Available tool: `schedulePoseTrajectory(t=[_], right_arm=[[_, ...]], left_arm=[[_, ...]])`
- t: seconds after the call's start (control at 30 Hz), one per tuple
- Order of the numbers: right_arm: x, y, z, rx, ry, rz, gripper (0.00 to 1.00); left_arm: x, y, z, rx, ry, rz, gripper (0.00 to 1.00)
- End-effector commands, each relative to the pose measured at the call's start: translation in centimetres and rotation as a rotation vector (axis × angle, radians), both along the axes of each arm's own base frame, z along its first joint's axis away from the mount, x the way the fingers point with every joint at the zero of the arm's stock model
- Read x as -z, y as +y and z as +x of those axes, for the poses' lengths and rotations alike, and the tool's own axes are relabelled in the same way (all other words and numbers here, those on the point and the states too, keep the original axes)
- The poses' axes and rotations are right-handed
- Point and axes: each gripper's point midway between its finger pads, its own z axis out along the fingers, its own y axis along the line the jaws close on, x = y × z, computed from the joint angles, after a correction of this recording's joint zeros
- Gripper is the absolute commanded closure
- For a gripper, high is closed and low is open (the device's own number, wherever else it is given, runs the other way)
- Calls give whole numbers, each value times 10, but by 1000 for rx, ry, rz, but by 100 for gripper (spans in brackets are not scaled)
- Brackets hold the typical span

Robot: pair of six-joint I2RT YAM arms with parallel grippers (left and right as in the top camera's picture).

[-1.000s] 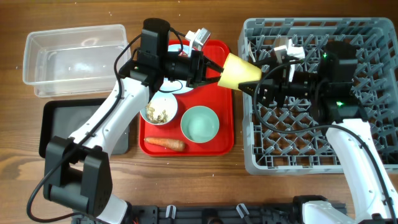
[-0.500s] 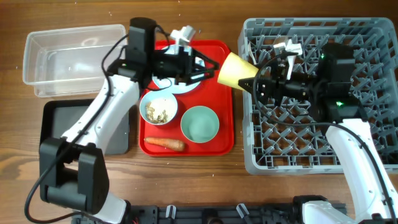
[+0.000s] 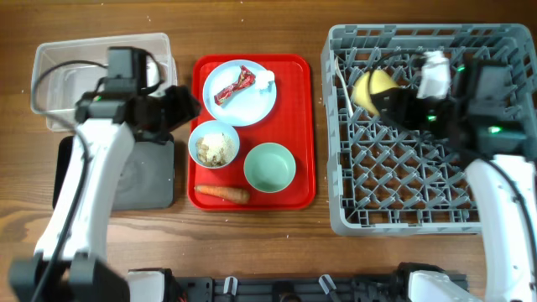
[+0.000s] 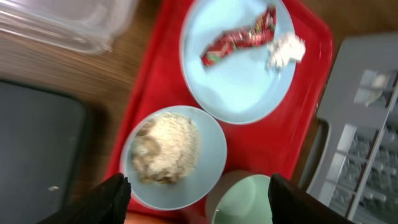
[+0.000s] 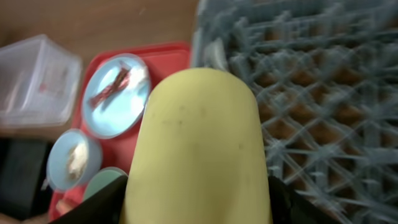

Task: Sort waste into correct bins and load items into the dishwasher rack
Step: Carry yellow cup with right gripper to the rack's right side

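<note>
Clenched in right fingers (image 5: 99, 208): yellow cup (image 5: 198, 149), long axis pointing ahead of fingers; dishwasher rack (image 3: 336, 168) directly beneath. Spread, empty: left fingers (image 4: 109, 199).

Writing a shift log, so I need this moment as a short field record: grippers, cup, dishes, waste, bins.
left gripper: open, holding nothing
right gripper: shut on yellow cup, over the dishwasher rack
pale-blue plate: on red tray, carrying candy wrapper and white scrap
white bowl: on tray, holds food scraps
mint-green bowl: on tray, nothing inside
carrot: lying on tray, beside mint-green bowl
clear tub, black tray: no waste visible inside
</note>
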Motion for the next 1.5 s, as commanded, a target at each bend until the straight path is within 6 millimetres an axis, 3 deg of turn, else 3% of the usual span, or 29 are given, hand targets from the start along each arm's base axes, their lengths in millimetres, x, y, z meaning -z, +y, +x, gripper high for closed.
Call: schedulePoseTrajectory(t=[0.0,0.1,0.27,0.4,0.57,0.7,0.77,0.8,0.87,0.97,1.07,1.3,1.37,1.47], right_arm=[[-42,-76,3,260,-24,-189,46],[-44,-126,-13,438,34,-267,46],[-5,-195,-59,714,288,-302,45],[21,-221,-81,804,428,-260,42],[53,-227,-80,794,543,-231,39],[75,-226,-67,761,579,-183,37],[83,-227,-65,757,599,-179,26],[86,-227,-65,755,606,-178,14],[87,-229,-63,756,604,-178,0],[87,-225,-60,743,593,-152,0],[85,-211,-50,702,568,-64,0],[82,-194,-47,634,558,15,3],[74,-199,-39,644,503,2,8],[49,-216,-13,689,322,-28,18]], left_arm=[[-55,39,-9,-95,-177,133,26],[-75,42,-16,-106,-241,137,25],[-77,42,-22,-106,-238,137,24],[-76,41,-23,-105,-230,137,23],[-76,41,-23,-105,-230,137,23],[-75,41,-24,-105,-226,137,23],[-75,41,-24,-105,-225,137,24],[-75,41,-25,-105,-223,137,24],[-75,41,-25,-105,-223,137,23],[-75,41,-25,-105,-223,137,16],[-75,41,-25,-105,-223,137,1],[-75,41,-25,-105,-222,137,0],[-75,41,-25,-105,-223,137,0],[-75,41,-25,-105,-223,137,0]])
